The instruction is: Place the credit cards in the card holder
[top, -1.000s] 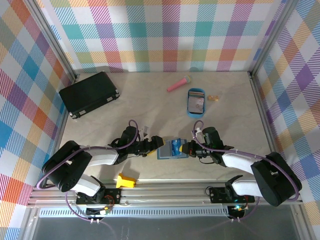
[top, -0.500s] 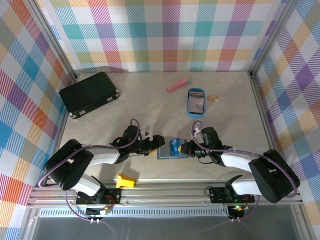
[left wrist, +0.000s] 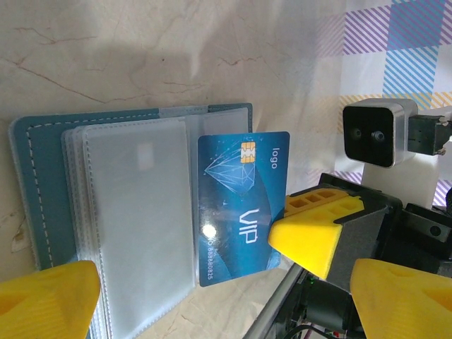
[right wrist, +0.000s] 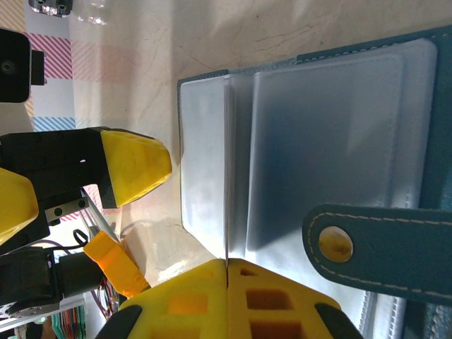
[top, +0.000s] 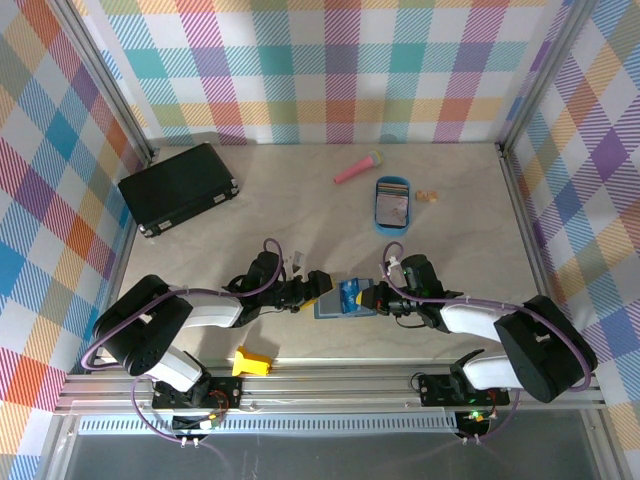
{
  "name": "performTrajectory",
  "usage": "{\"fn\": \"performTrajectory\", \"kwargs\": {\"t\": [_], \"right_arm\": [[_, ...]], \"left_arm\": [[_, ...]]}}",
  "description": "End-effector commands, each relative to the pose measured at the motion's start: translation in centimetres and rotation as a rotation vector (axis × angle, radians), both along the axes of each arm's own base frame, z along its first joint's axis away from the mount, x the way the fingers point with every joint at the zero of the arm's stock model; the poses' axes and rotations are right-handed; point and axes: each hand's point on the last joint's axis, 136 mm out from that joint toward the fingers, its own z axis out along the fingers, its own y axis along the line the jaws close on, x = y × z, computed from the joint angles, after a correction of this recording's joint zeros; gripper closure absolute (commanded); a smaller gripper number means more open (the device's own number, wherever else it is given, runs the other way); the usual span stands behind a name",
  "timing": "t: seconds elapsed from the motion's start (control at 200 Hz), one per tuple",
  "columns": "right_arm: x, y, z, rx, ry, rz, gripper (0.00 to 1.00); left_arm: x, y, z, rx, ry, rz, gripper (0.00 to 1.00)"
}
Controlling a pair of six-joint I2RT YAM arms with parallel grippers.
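Teal card holder (top: 328,306), lying open on the table (top: 460,250) at the near centre, between the two grippers. Clear inner sleeves (left wrist: 138,212) face up; snap tab (right wrist: 381,247) lies across one side.

Blue credit card (left wrist: 240,205), marked VIP, with a chip, its left edge meeting the sleeves' edge, the rest over the holder's right side.

Right gripper (top: 368,297): clenched on the blue card's right edge; from its own wrist the card shows edge-on between the fingers (right wrist: 282,300).

Left gripper (top: 315,292): released, jaws wide apart, grasping nothing, just beside the holder's left side.

Further cards (top: 392,207): stacked in a bright blue oval tray (top: 379,222), well apart, towards the far right.

Also on the table: pink stick-like item (top: 358,167) beyond the tray; black case (top: 178,187) at the far left.
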Motion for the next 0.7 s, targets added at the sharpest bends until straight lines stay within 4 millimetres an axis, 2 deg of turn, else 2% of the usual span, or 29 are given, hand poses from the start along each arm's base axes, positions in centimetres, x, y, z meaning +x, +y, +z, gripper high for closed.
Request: {"fn": "performTrajectory", "kwargs": {"t": [0.0,0.695], "right_arm": [[0.24,0.46,0.44,0.019,-0.014,0.005,1.00],[0.43,0.74,-0.13,0.022,0.006,-0.012,1.00]], "left_arm": [[0.05,-0.93,0.92,-0.030,-0.020,-0.020,0.09],[0.01,-0.61,0.20,-0.016,-0.009,-0.004,0.09]]}}
